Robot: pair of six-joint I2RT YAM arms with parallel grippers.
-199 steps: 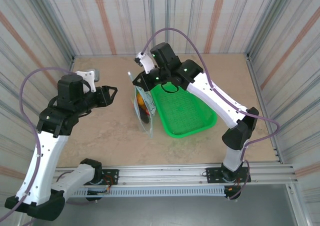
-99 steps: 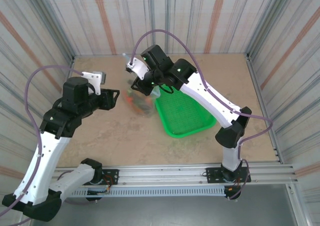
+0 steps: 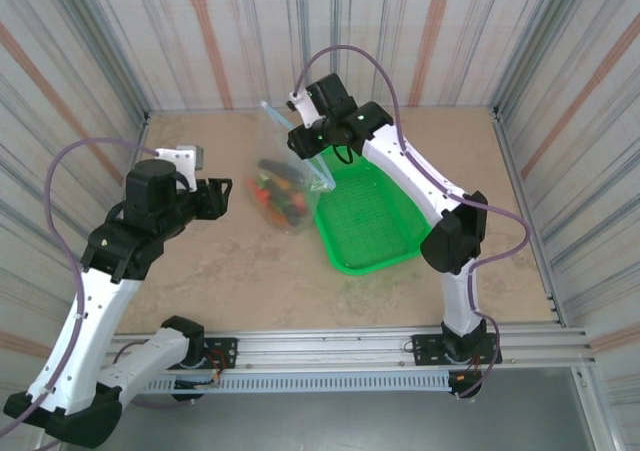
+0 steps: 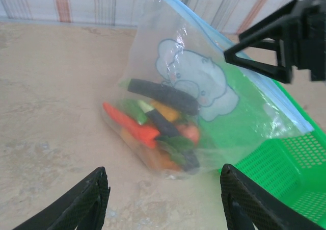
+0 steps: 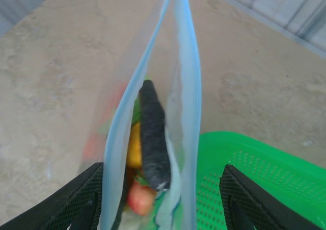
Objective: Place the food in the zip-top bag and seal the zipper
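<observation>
While the left hand (image 3: 222, 195) hovers nearest the arm bases, its two black fingers apart with nothing between them above the beige stone-patterned tabletop (image 3: 200, 271), the clear floppy zip-top bag with a pale-blue printed shape (image 4: 198, 87) stands tilted just beyond it. The bag's far lower side lies against the green mesh basket (image 3: 375, 226). Heaped in the bag's bottom are the small toy fruits and vegetables (image 4: 160, 130): an orange carrot, dark long pieces, and green, yellow and red items. Farther back, the right hand (image 5: 162, 184) straddles the bag's mouth, its fingers spread and clamping nothing. Between them the thin light-blue zipper strip (image 5: 189, 77) gapes, its two sides parted. Judgement: filling appears complete and sealing is the step in hand. The next move calls for pinching both halves of the strip together at one end and running along them while the other hand steadies the limp plastic.
</observation>
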